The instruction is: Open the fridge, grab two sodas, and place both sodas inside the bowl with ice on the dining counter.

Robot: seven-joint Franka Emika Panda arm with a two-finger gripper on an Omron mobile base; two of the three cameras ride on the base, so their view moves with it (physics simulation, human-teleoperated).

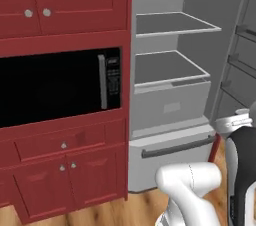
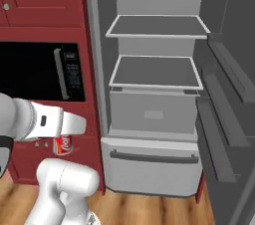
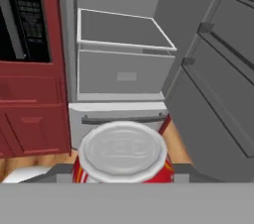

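The fridge stands open ahead, showing two bare glass shelves and a grey drawer. Its door is swung out to the right, with empty racks. My gripper hangs low in front of the red cabinets, left of the fridge, and is shut on one red soda. In the hand view, that soda's silver top sits close up between the jaws. The bowl with ice and the dining counter are out of view.
A black built-in microwave sits in red cabinets left of the fridge. The bottom freezer drawer with a dark bar handle is closed. Wood floor lies between me and the fridge.
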